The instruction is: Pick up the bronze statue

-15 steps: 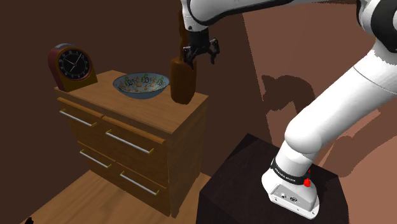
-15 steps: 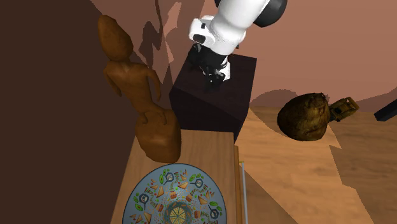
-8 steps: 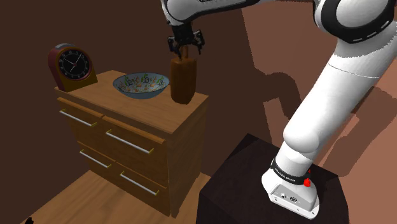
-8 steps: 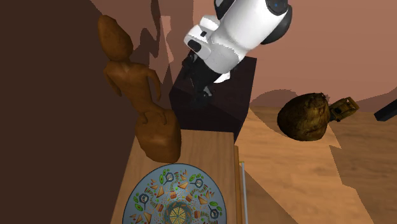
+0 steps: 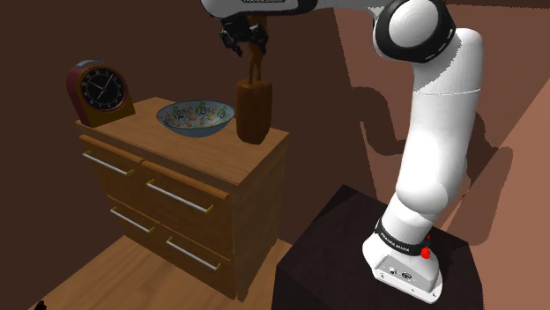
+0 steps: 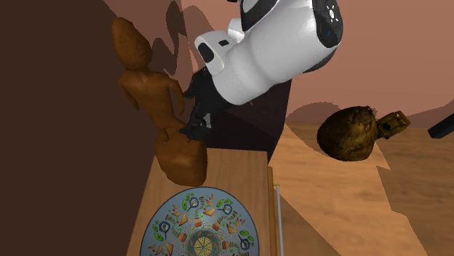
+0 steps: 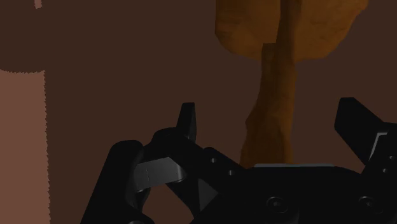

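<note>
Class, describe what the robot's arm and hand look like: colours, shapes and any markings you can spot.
The arm is built of smooth, rounded white links with dark rings at the joints. Near its foot runs a black band with small white lettering, and a red button sits beside it. The hand is all black and blocky, with two short fingers.

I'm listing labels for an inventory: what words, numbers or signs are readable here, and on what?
Clock: dial numerals, too small to read.
Black band at the arm's foot: white lettering, too blurred to read.
Bowl: painted pattern, no words.
No text here is clear enough to quote.
</note>
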{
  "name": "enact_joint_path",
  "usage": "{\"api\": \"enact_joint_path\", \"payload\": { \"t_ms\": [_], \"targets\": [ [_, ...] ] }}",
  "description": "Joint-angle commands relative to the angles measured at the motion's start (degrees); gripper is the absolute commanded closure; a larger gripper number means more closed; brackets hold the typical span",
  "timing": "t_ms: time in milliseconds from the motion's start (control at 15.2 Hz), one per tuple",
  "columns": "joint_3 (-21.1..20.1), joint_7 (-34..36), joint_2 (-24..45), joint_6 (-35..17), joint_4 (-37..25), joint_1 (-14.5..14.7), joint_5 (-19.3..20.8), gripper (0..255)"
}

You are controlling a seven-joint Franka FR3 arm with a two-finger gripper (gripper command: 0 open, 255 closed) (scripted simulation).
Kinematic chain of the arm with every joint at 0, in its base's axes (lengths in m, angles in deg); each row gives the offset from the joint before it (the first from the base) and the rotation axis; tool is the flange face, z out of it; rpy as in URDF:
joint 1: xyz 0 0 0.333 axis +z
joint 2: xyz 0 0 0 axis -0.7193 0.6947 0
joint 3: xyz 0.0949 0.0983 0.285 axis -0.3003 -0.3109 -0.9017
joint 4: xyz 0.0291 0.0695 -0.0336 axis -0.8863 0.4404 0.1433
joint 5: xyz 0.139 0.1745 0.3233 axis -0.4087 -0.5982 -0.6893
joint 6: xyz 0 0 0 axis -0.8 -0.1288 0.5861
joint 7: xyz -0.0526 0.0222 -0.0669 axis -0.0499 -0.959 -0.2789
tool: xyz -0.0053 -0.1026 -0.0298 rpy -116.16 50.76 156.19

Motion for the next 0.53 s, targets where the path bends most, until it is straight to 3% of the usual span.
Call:
{"api": "enact_joint_path", "payload": {
  "t_ms": [0,462],
  "targets": [
    [0.7,1.48,4.43,3.55,-7.06,2.34,3.72,0],
    [0.67,5.47,2.16,-1.69,1.62,0.45,1.96,0]
  ]
}}
